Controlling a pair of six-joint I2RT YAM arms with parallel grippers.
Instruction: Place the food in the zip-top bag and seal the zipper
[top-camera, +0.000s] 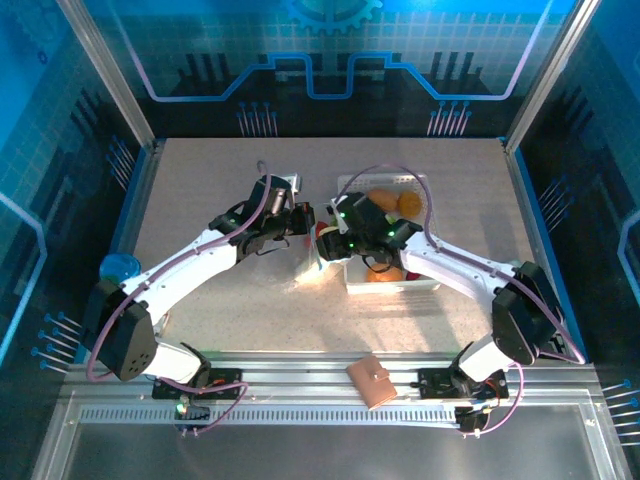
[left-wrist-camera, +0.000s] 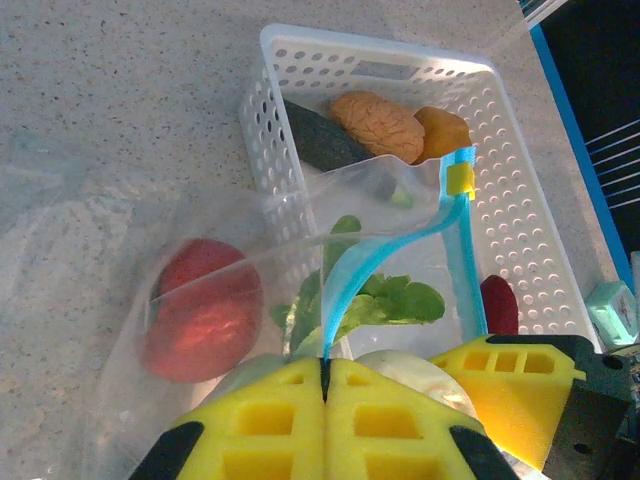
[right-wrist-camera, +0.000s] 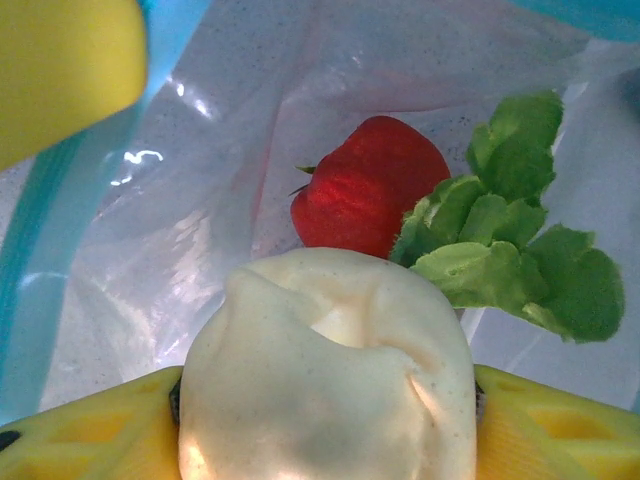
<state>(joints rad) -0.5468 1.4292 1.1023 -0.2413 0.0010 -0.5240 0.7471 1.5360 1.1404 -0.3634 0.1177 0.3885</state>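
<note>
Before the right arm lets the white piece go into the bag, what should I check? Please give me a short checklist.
1. Left gripper shut on the zipper, bag mouth held open: ok.
2. White piece held in the right gripper: ok.
3. White piece fully past the mouth: cannot tell.
4. Red piece and green leaf inside the bag: ok.
5. All food bagged: not ok; tan piece and orange piece lie in the basket.
</note>
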